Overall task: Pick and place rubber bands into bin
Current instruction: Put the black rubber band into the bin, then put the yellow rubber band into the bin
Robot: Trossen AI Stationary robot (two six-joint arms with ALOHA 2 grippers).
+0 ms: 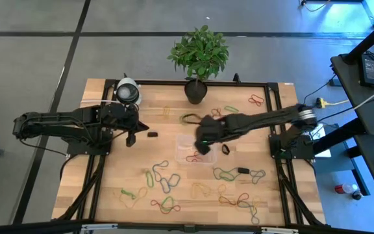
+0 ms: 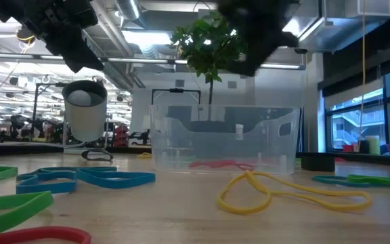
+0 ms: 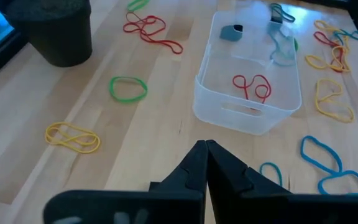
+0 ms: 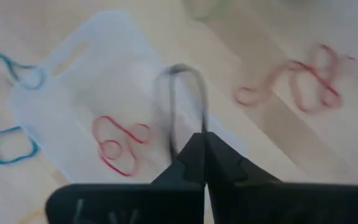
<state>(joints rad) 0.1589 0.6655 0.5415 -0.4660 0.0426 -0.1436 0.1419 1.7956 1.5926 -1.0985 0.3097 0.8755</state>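
One right tool [image 4: 204, 140] pinched shut, grey band [image 4: 182, 99] held

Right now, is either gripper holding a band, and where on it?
The right gripper pinches a dark rubber band at one end of its loop, over the bin. The left gripper is shut on nothing.

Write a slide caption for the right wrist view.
Right tool, shut on a dark rubber band, hangs above the clear bin holding one red band.
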